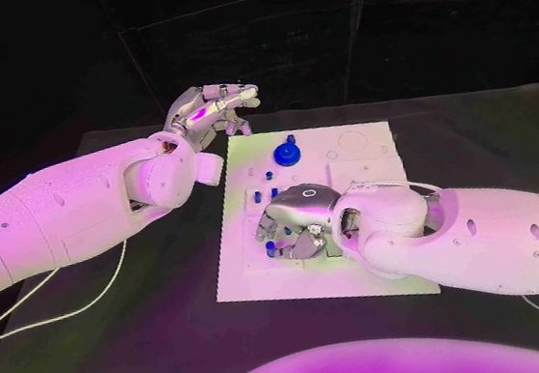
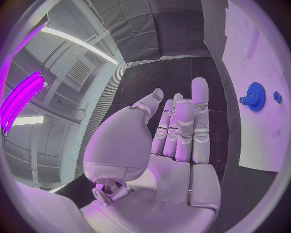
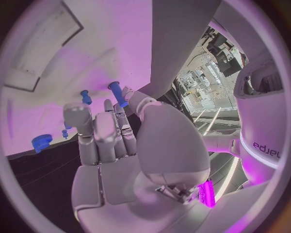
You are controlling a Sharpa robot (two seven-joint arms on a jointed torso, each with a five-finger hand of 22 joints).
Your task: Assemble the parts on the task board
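While the left hand (image 1: 210, 111) hangs raised above the table's far-left area, just off the task board's (image 1: 383, 269) far-left corner, with its fingers stretched straight and close together and nothing in them, the right hand (image 1: 298, 221) is lowered over the near-left part of the white board, among a cluster of small blue pegs (image 1: 265, 194). The right wrist view shows the right hand's fingers (image 3: 103, 133) lying side by side, reaching toward an upright blue peg (image 3: 118, 93), with a second blue peg (image 3: 85, 96) just beside it; whether the fingertips actually pinch the peg cannot be told. A blue gear (image 1: 288, 153) sits on the board's far half, apart from both hands (it also appears in the left wrist view (image 2: 255, 96), with a small blue part (image 2: 278, 96) near it). The step in hand looks like picking or seating a peg, with much of the assembly probably yet to do. The next move likely calls for a fine, steady release of the peg without knocking its neighbours. The board's far-right corner lies open and offers room; the black table (image 1: 130, 358) surrounds the board widely, and the board's left edge runs close under the right hand.
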